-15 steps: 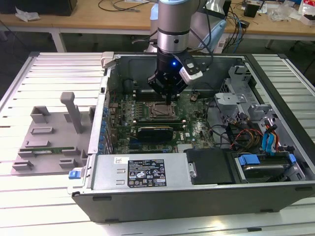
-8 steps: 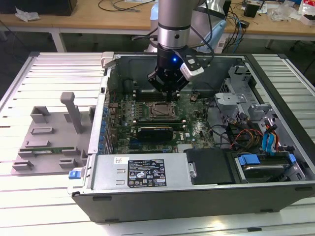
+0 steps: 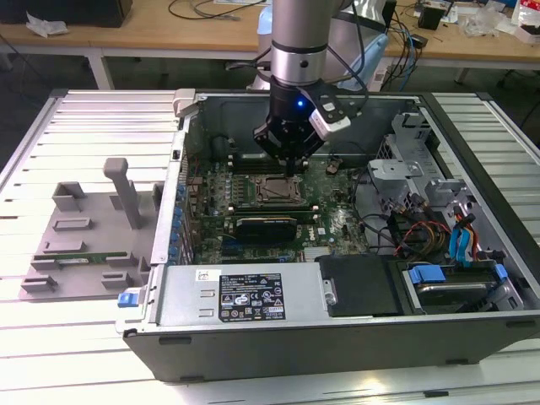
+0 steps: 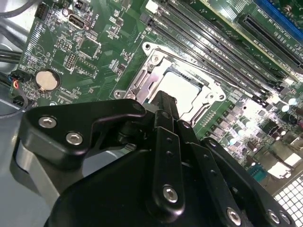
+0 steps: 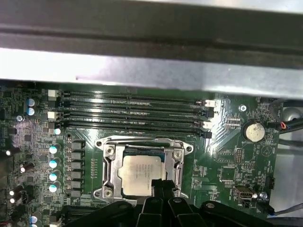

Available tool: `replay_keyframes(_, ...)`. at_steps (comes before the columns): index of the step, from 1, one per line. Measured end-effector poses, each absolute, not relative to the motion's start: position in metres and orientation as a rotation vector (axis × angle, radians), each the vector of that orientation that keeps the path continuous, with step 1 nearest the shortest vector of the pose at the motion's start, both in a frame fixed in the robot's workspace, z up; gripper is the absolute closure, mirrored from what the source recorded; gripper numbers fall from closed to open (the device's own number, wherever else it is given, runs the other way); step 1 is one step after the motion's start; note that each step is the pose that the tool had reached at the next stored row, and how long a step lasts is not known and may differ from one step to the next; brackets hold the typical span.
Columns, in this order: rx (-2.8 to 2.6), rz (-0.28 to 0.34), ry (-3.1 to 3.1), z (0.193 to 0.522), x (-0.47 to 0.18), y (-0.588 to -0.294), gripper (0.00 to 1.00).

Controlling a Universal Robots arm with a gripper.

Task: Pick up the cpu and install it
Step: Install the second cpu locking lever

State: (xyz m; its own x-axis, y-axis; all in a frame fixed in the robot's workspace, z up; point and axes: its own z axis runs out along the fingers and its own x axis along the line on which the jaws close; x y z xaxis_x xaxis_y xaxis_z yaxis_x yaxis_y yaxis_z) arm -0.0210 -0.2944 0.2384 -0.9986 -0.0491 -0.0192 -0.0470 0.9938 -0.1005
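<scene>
First wrist view: my gripper [image 5: 163, 185] is hovering with fingers together, the cpu [image 5: 140, 174] lying in its socket [image 5: 108, 165] just under my fingertips.

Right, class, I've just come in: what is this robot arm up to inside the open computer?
The arm has its gripper lowered into the open computer case, just over the motherboard. The cpu, with its silver-grey top, lies flat inside the socket frame, beside the long memory slots. In both wrist views the fingertips sit at one edge of the chip. The grey parts tray, at the exterior view's left, holds a green memory stick.
</scene>
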Motion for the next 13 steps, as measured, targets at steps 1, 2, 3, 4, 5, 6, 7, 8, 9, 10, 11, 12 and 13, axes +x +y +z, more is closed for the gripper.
replay_keyframes(1, -0.075, -0.156, 3.115, 0.238, -0.021, -0.298, 0.89)
replay_keyframes(2, -0.075, -0.156, 3.115, 0.238, -0.021, -0.302, 0.89)
replay_keyframes(3, -0.075, -0.156, 3.115, 0.238, -0.021, -0.305, 0.89)
replay_keyframes(4, -0.075, -0.156, 3.115, 0.238, -0.021, -0.308, 0.89)
replay_keyframes(5, -0.075, -0.156, 3.115, 0.238, -0.021, -0.309, 0.89)
replay_keyframes(6, -0.075, -0.156, 3.115, 0.238, -0.021, -0.311, 0.89)
replay_keyframes(7, -0.075, -0.156, 3.115, 0.238, -0.021, -0.313, 0.89)
replay_keyframes(8, -0.075, -0.156, 3.115, 0.238, -0.021, -0.314, 0.89)
replay_keyframes(9, -0.075, -0.156, 3.115, 0.238, -0.021, -0.315, 0.89)
replay_keyframes(10, -0.075, -0.156, 3.115, 0.238, -0.021, -0.316, 0.89)
replay_keyframes(11, -0.075, -0.156, 3.115, 0.238, -0.021, -0.318, 0.89)
replay_keyframes(12, -0.075, -0.156, 3.115, 0.238, -0.021, -0.321, 0.89)
replay_keyframes(13, -0.075, -0.156, 3.115, 0.237, -0.021, -0.327, 0.89)
